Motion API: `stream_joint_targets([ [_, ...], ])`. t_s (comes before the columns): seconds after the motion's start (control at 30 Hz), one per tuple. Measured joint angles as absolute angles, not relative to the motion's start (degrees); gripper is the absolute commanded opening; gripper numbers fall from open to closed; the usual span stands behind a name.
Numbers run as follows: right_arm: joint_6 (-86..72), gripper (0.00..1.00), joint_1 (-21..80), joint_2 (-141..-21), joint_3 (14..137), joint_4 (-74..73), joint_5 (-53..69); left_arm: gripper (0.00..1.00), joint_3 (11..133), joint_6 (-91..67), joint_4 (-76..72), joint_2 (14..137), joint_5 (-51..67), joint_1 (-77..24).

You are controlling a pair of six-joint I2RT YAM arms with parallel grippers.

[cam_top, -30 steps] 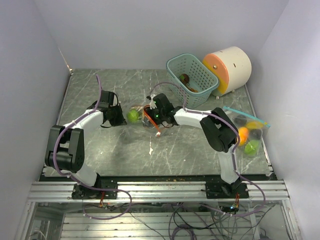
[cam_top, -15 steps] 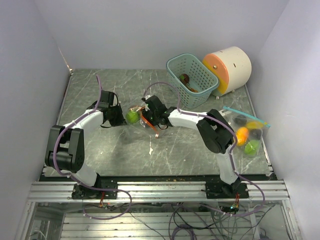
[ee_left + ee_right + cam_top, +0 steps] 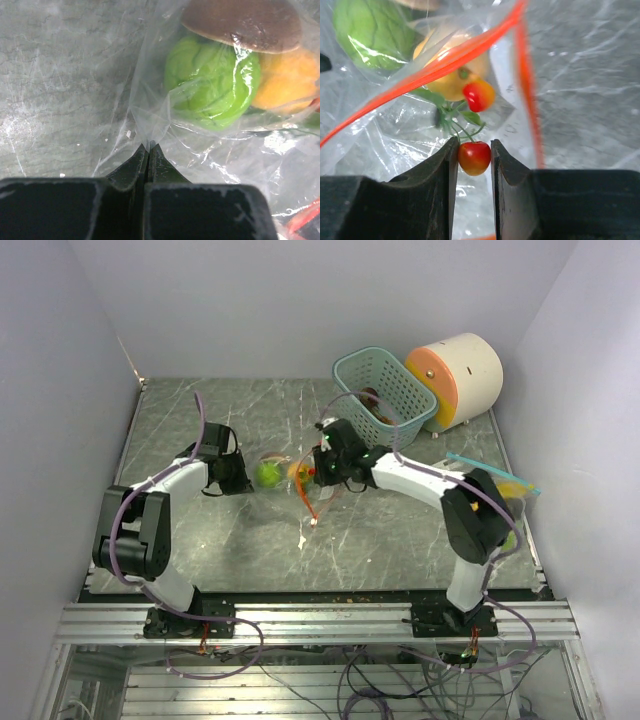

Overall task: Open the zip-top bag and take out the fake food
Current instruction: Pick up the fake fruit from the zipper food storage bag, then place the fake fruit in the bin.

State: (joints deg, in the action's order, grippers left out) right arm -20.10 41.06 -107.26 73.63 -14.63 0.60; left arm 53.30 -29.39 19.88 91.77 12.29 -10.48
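1. the zip-top bag (image 3: 283, 472) lies mid-table (image 3: 200, 410), a little left of centre, between the two grippers. the teal basket (image 3: 400, 390) and the cream cylinder (image 3: 470, 370) stand toward the far right corner.
2. the left gripper (image 3: 148, 147) is closed tight on a fold of the bag's clear film, at the end away from the mouth. nothing but plastic is between its jaws.
3. the right gripper (image 3: 474, 149) is at the mouth, where the orange zip strip (image 3: 445, 62) gapes apart. its fingers are clamped on a red cherry (image 3: 474, 158).
4. that cherry joins a second cherry (image 3: 479, 96) through a thin green stem with leaves, so the pair should come out as one sprig.
5. in the bag are a yellow fruit (image 3: 445, 82), a green leafy piece (image 3: 212, 85) and a brown cap (image 3: 245, 22), all pressed close together.
6. handling, as i judge it: the toys look like light, hard, glossy plastic, and round ones may squirt out of a shallow pinch. the cherry is gripped across its middle, which seems right, while the stem looks bendy and could snag on the zip.
7. the film is soft, slippery and crinkly. it wants an anchor like the left gripper's pinch, or the whole bag will drag along with the food.
8. a second bag with a blue strip (image 3: 500, 477) lies by the table's right edge, partly hidden behind the right arm.
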Motion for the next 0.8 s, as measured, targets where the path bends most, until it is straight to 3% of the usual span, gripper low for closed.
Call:
stream_joint_targets([
  [0.3,-14.52,0.10,34.20,-97.12,74.02,-16.86,1.08,0.07,53.06,-29.82,19.86,93.49,12.29,-10.48],
  [0.8,-14.09,0.08,19.16,-95.42,89.12,-17.47,6.13,0.07,53.04,-29.87,19.84,93.54,12.29,-10.46],
])
